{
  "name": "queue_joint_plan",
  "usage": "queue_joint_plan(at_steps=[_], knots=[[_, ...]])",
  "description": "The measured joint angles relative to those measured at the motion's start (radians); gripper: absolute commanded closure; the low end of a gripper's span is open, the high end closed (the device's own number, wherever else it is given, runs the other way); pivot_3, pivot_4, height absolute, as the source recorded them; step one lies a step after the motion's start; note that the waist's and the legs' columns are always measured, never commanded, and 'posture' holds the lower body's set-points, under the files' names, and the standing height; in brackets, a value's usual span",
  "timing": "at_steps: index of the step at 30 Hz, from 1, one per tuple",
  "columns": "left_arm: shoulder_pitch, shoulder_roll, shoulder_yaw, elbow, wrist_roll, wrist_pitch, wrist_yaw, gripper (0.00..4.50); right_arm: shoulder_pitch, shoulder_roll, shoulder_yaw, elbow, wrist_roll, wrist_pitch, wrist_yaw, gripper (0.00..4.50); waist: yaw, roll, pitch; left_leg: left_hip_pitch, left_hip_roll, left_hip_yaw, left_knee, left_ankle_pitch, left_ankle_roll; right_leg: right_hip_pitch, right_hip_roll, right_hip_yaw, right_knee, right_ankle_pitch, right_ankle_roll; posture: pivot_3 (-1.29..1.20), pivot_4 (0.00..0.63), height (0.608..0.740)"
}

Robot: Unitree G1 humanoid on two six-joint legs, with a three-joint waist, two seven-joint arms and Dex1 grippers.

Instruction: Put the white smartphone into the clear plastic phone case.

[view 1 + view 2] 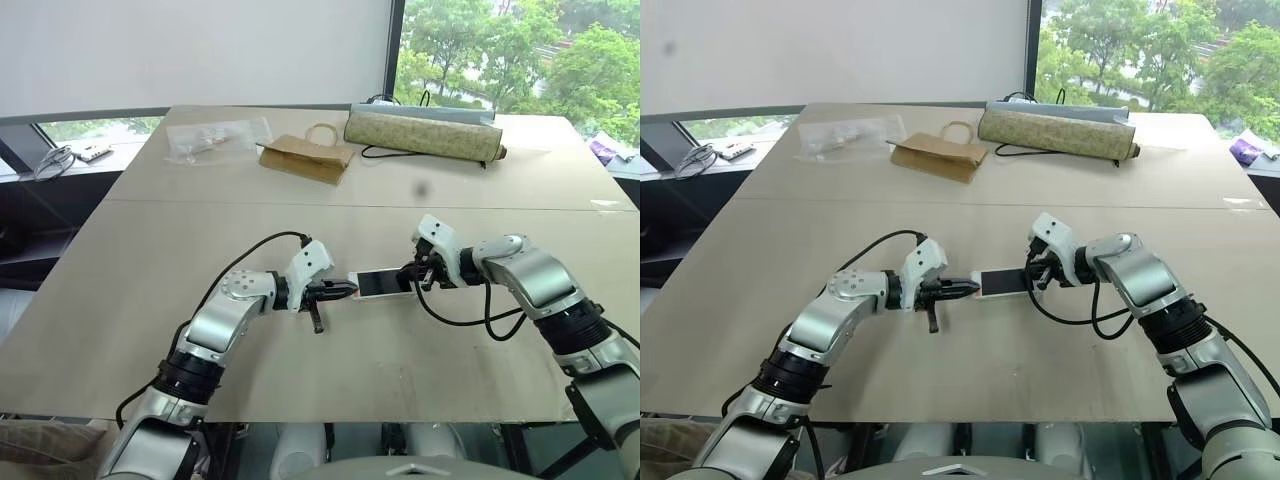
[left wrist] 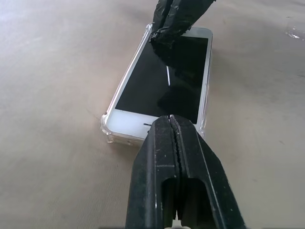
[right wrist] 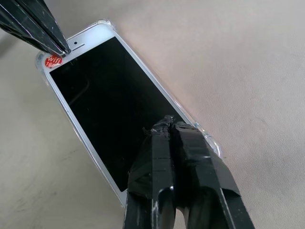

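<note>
While your phone (image 2: 159,81) lies flat in its clear case (image 2: 108,130) on the table (image 1: 300,360), your left gripper (image 2: 172,119) and right gripper (image 3: 167,121) press its opposite ends, fingers closed.

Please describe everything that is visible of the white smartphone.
The white smartphone is slim, with a black screen, white bezel and rounded corners. It lies flat, screen up, on the table, inside the clear plastic phone case, whose clear corners show around it. A small red sticker sits at one end. The shut left pincer and shut right pincer each rest their tips on opposite ends.
</note>
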Motion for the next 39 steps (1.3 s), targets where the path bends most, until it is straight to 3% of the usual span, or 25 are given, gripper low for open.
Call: queue_joint_plan(at_steps=[9,13,18,23,32,39], knots=[[0.002,-0.001,-0.006,-0.002,0.002,-0.006,0.005,4.5,0.037,0.01,-0.033,-0.025,0.004,-0.001,-0.028,4.41,0.001,-0.001,-0.003,0.001,-0.002,0.0,-0.005,0.0,0.0,0.0,-0.003,-0.001,-0.002,0.0,0.0,0.0,0.15,0.74],[-0.004,-0.005,-0.011,-0.001,0.001,-0.012,-0.003,4.5,0.145,-0.028,-0.128,-0.178,0.05,-0.009,-0.042,4.41,0.005,0.008,0.003,-0.009,-0.004,0.0,-0.006,0.0,0.0,-0.006,-0.006,-0.002,-0.004,0.0,0.0,0.0,0.15,0.74],[-0.01,-0.006,-0.007,0.001,-0.001,-0.02,-0.005,4.5,0.258,-0.126,-0.203,-0.36,0.151,0.075,-0.013,4.41,0.001,0.009,0.009,-0.015,-0.004,-0.001,-0.007,-0.001,0.002,-0.011,-0.004,-0.003,-0.005,0.002,0.003,0.0,0.15,0.74],[-0.012,-0.008,0.0,0.002,-0.001,-0.022,-0.004,4.5,0.287,-0.175,-0.193,-0.413,0.165,0.108,-0.03,4.41,0.0,0.009,0.014,-0.015,-0.004,-0.001,-0.01,-0.001,0.003,-0.011,-0.004,-0.004,-0.007,-0.002,0.005,0.0,0.15,0.74],[-0.018,-0.01,0.001,0.009,0.0,-0.025,-0.005,4.5,0.263,-0.169,-0.13,-0.364,0.121,0.075,-0.056,4.41,-0.001,0.005,0.018,-0.014,-0.004,-0.002,-0.009,-0.001,0.002,-0.011,-0.003,-0.004,-0.007,-0.002,0.005,0.0,0.15,0.74],[-0.016,-0.013,0.0,-0.007,-0.001,-0.024,-0.004,4.5,0.282,-0.194,-0.19,-0.446,0.292,0.118,0.059,4.41,0.001,0.006,0.024,-0.015,-0.004,-0.003,-0.011,-0.001,0.002,-0.011,-0.003,-0.005,-0.008,0.0,0.008,0.0,0.15,0.74]])
